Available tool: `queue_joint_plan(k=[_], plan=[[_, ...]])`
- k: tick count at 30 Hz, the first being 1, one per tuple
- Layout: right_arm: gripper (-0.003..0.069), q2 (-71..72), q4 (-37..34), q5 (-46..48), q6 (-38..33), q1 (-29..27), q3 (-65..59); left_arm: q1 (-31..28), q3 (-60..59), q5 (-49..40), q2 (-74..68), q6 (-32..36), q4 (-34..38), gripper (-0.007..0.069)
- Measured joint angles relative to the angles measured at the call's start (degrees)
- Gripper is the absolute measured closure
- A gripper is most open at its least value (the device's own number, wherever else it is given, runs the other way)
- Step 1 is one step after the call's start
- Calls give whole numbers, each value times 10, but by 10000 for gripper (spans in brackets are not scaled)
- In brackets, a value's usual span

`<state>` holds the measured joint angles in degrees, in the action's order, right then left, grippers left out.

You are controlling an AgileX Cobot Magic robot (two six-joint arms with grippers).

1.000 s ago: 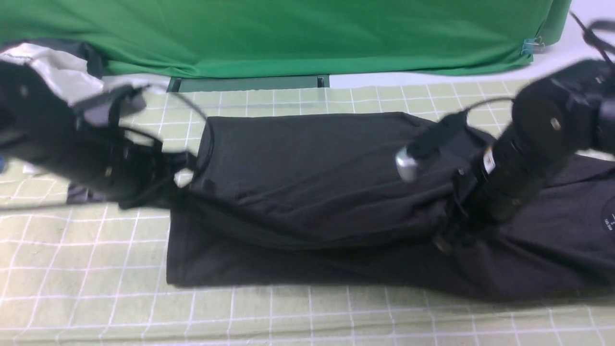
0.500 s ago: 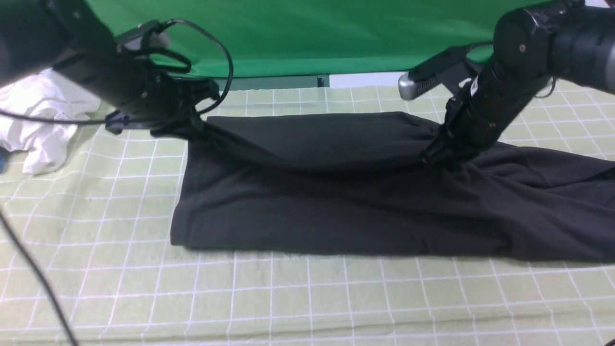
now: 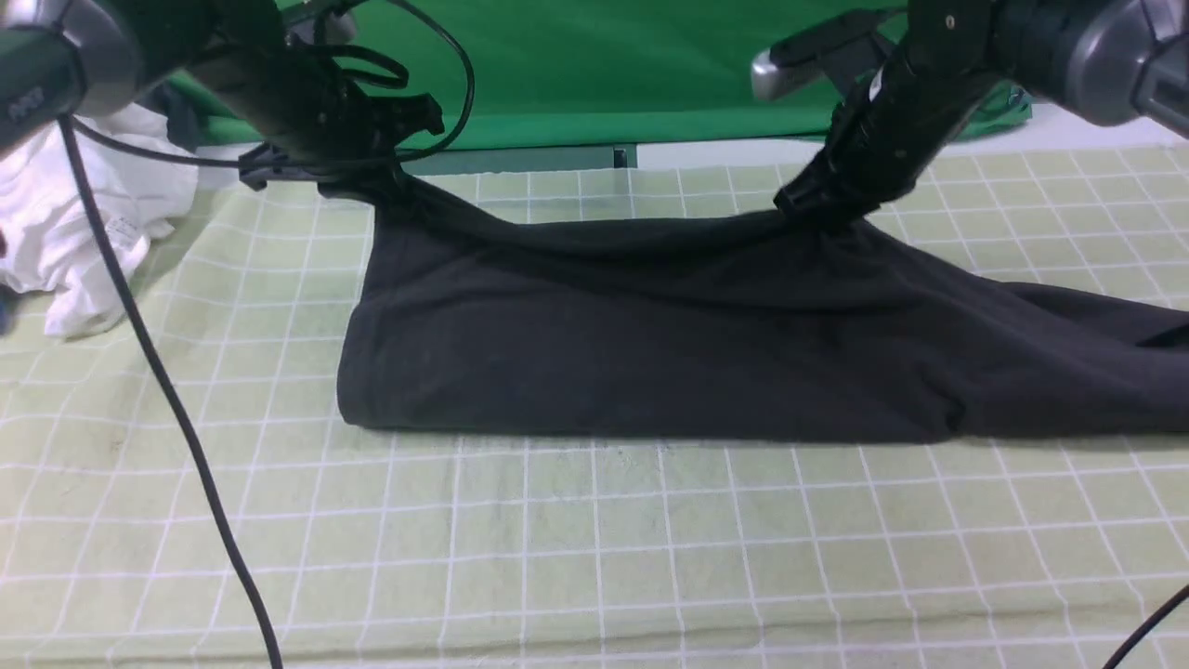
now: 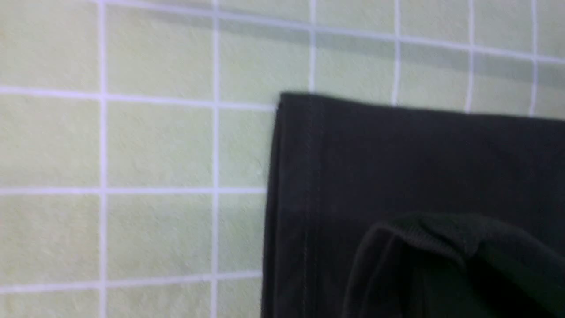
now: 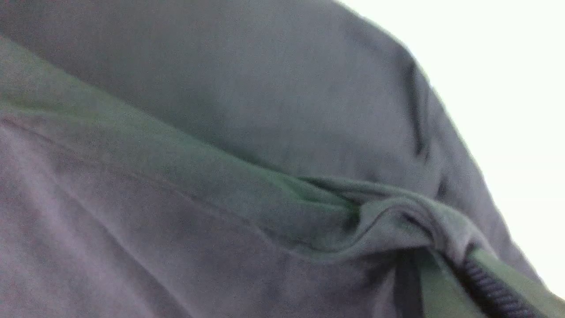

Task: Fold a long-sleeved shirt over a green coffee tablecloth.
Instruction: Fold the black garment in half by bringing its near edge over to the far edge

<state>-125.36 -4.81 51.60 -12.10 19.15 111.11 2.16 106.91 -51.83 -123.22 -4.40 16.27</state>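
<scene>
The desk is covered by the green coffee tablecloth (image 3: 594,557), a pale yellow-green, slightly fuzzy cloth ruled into squares by thin white lines. A plain dark green fabric (image 3: 604,65) is hung smooth along the far side. The long-sleeved shirt (image 3: 650,344), black and soft-knit, is laid in the middle of the tablecloth with its long axis running left to right. Its straight, stitched hem end is turned to the left, and its other end is carried past the right edge of the front view. Its near edge is rested flat as a rounded fold, while its far edge is held up in two peaks, so the fabric is sloped like a tent. A crumpled white garment (image 3: 84,232) is seen at the far left. The left peak is pinched in the closed jaws of the left gripper (image 3: 385,186), the right peak in those of the right gripper (image 3: 817,209). A thin black cable (image 3: 176,409) is draped over the near left.
</scene>
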Motion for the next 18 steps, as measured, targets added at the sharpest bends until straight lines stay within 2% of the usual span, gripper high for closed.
queue_joint_plan(k=[10, 18], plan=[[615, -77, -1, -8, 2, -8, 46, 0, 10, 28, -59, -8, -17, 601], [615, -84, -5, -41, 10, -19, 48, -15, 10, 72, -81, -47, -13, 601]])
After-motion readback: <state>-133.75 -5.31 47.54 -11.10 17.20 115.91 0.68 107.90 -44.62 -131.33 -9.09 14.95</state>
